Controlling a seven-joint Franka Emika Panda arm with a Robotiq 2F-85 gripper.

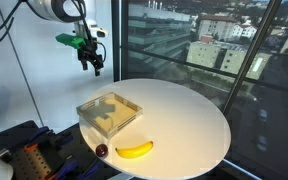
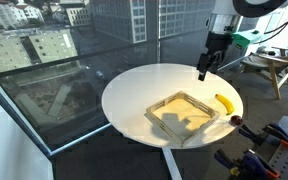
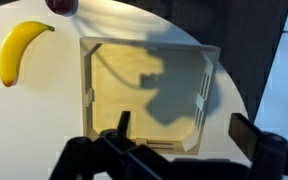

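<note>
Gripper: the black two-finger gripper point(image 1: 96, 66) hangs in the air over the table with its fingers pointing down. It shows in both exterior views point(image 2: 204, 70) and at the lower edge of the wrist view point(image 3: 184, 140).
Jaws: spread wide, with nothing between them and touching nothing.
Wrist mount: a green plastic part point(image 1: 69, 41) sits on the arm just above the gripper.
Tray: the shallow square light-wood tray point(image 3: 87, 90) is the thing nearest the gripper, lying below it and well apart from it. It rests flat on the table point(image 1: 99, 125) point(image 2: 164, 122) and is empty.
Shadow: the gripper's dark shadow point(image 3: 154, 85) falls across the tray's floor.
Banana: a yellow curved banana point(image 3: 14, 52) lies on the table just beside one wall of the tray, not touching it. Both exterior views show it point(image 1: 135, 149) point(image 2: 224, 103).
Fruit: a small dark red round fruit point(image 1: 102, 150) sits at one tip of the banana, close to the table's edge. The two do not touch. The wrist view cuts it off at the top point(image 3: 62, 5).
Table: a round white table point(image 1: 184, 120) point(image 2: 144, 85) bears the tray, banana and fruit.
Beyond: tall glass windows point(image 1: 204, 40) point(image 2: 64, 50) stand behind the table, with city buildings outside.
</note>
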